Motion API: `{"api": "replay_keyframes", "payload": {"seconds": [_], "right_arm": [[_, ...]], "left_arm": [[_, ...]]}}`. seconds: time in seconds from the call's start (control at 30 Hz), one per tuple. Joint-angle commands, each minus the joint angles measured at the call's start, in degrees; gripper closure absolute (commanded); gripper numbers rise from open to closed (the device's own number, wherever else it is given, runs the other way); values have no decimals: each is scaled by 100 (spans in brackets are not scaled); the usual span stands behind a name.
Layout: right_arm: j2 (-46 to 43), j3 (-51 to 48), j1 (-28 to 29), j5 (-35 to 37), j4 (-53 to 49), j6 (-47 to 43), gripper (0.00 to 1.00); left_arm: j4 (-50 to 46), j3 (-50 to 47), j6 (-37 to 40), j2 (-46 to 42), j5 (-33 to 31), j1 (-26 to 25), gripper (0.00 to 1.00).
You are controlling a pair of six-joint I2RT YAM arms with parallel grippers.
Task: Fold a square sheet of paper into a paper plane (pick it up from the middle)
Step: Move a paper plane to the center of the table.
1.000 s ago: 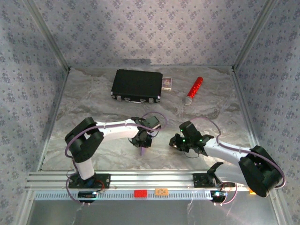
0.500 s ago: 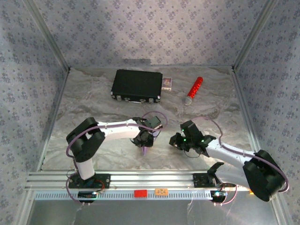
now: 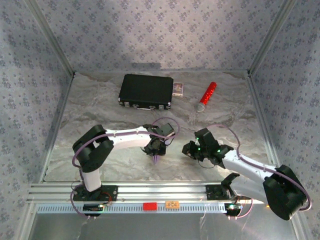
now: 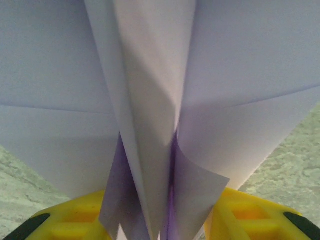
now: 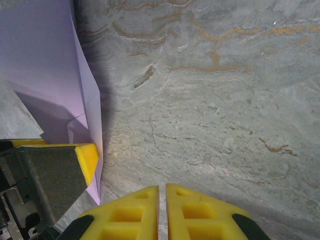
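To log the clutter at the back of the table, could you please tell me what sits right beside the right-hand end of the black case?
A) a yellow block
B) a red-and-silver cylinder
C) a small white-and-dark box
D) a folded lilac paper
C: the small box sits directly beside the right end of the black case, while the cylinder lies apart, further right.

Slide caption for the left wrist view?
Lilac paper plane between the yellow fingers of the left gripper, marbled table beneath.

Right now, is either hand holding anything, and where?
Right hand shut, empty. Left hand straddles the plane at its centre fold; gripped or loose, cannot tell.
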Motion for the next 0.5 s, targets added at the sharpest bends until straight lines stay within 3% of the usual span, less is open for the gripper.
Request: {"api": "replay_keyframes", "payload": {"seconds": [0.0,0.47], "right_arm": [[-126,-84,-61,106,-217,-8,86],[-346,-8,-229,87,-473,-88,85]], "left_arm": [[-81,185,-152,-95,-202,-50,59],[-168,116,-315,-617,-386,-49,54]]}}
